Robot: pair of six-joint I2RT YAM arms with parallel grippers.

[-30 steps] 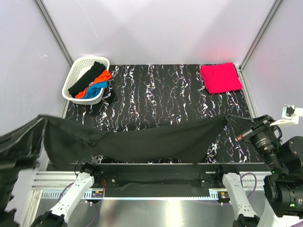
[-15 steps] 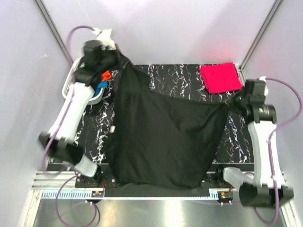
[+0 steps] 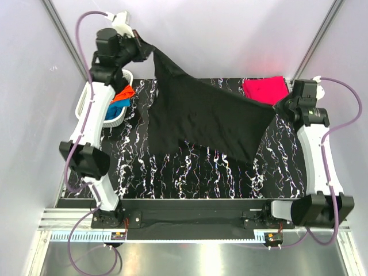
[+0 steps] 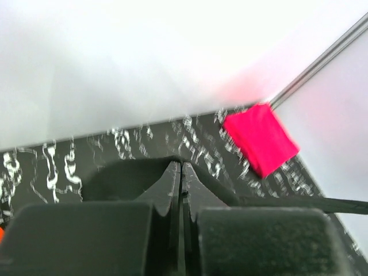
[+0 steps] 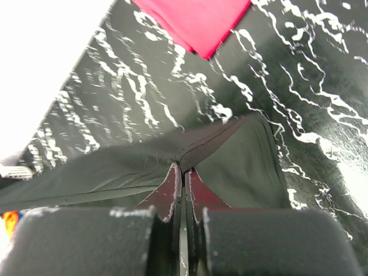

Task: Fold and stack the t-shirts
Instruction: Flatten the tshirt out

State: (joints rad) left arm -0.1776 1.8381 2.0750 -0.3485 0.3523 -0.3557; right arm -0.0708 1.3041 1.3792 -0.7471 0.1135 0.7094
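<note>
Clamped shut on cloth at both ends. With the left fingers, pinching one corner of the black shirt high at the far left, above the basket. With the right fingers, gripping the opposite edge lower down at the far right, just beside the folded pink shirt.

Stretched between them as a slanted sheet over the far half of the tabletop, with a loose flap drooping under the middle. Cannot tell whether touching the tabletop along the low edge.

Probably the spreading-out step, before any fold. To do it well:
- Bring both ends down to one level.
- Draw apart just enough to take out the slack, no further.
- Lower toward the open middle of the tabletop, trailing hem first and flat.
- Avoid dragging across the pink shirt or snagging the basket rim.
- Let go only once smooth.

Waiting in the basket: an orange shirt and a blue shirt.
</note>
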